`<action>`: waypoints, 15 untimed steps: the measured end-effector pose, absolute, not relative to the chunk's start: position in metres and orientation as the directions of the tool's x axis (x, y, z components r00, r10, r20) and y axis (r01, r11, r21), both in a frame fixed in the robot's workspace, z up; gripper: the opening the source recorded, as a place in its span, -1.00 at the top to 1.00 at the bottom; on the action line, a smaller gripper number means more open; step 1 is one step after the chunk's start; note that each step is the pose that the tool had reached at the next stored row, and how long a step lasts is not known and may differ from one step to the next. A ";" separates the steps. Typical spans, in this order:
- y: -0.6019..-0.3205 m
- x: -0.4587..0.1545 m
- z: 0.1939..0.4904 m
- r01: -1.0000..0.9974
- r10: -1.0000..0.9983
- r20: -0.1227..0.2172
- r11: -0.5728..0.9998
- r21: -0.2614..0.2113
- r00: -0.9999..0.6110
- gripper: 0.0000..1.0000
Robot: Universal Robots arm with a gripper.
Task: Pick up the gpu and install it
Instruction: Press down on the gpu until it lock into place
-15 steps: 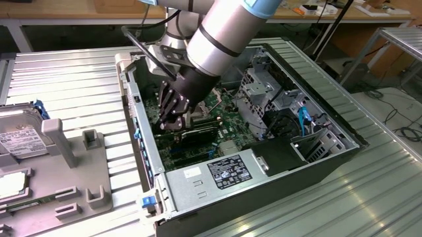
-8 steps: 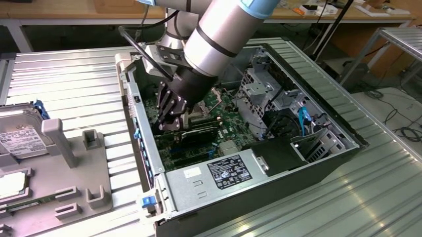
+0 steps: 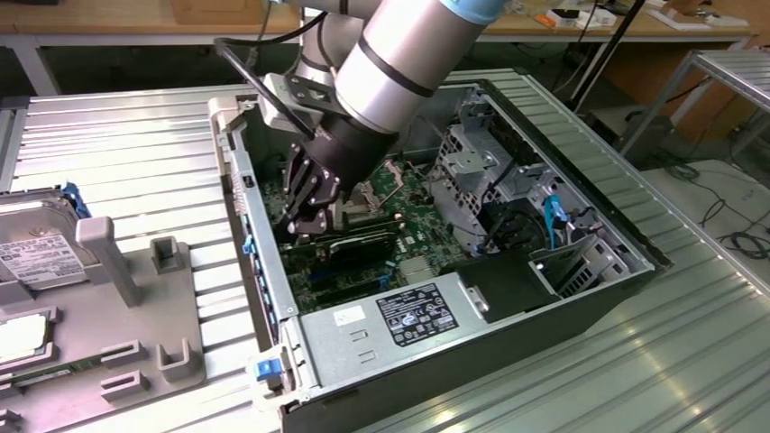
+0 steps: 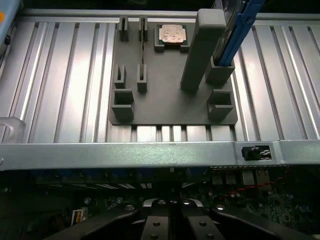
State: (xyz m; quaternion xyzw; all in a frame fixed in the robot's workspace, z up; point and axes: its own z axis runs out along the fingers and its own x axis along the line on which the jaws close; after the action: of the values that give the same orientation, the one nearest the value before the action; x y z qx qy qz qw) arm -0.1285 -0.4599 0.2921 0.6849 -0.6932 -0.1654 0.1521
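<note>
The arm [image 3: 398, 54] reached down into the open case [image 3: 601, 298], which lay on its side on the ribbed metal tabletop [image 3: 132, 144]. The gripper [image 3: 310, 221] sat low over the green motherboard [image 3: 403, 194], its fingers [image 3: 316, 194] drawn together just above the gpu [image 3: 361, 245]. They were not pinching the card's top edge; whether they touched it could not be told.

The gpu looked like a thin, flat, dark card, black to grey, standing on edge across the board, its long side running from the case's rear wall toward the middle. A pale strip ran along its upper edge. Its bracket end was hidden behind the gripper and the case wall. It lay between the motherboard's upper part and the silver power supply [image 3: 385, 329], which carried a black label [image 3: 416, 316].

On the exterior view's left, a grey fixture tray [image 3: 132, 361] rested on the tabletop, with a post [image 3: 103, 257] standing up from it and a hard drive [image 3: 42, 253] leaning beside it.

In the wrist view, the fingers [image 4: 160, 220] appeared dark and pressed side by side over the shadowed board, with the case's metal rim [image 4: 125, 152] beyond them and the tray [image 4: 165, 100] farther off, a cpu [image 4: 172, 35] seated in one of its pockets
</note>
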 end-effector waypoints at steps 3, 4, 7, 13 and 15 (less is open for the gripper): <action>-0.460 -0.128 0.294 -0.899 -1.000 -0.016 0.007 0.437 -0.015 0.79; -0.460 -0.128 0.294 -0.899 -1.000 -0.016 0.007 0.437 -0.015 0.79; -0.460 -0.129 0.293 -0.899 -1.000 -0.015 0.009 0.437 -0.017 0.79; -0.460 -0.131 0.292 -0.899 -1.000 -0.020 0.009 0.437 -0.020 0.79; -0.460 -0.131 0.292 -0.899 -1.000 -0.020 0.009 0.437 -0.020 0.79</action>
State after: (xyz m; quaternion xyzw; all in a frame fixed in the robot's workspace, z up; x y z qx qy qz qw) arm -0.1312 -0.4600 0.2918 0.6838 -0.6943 -0.1670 0.1503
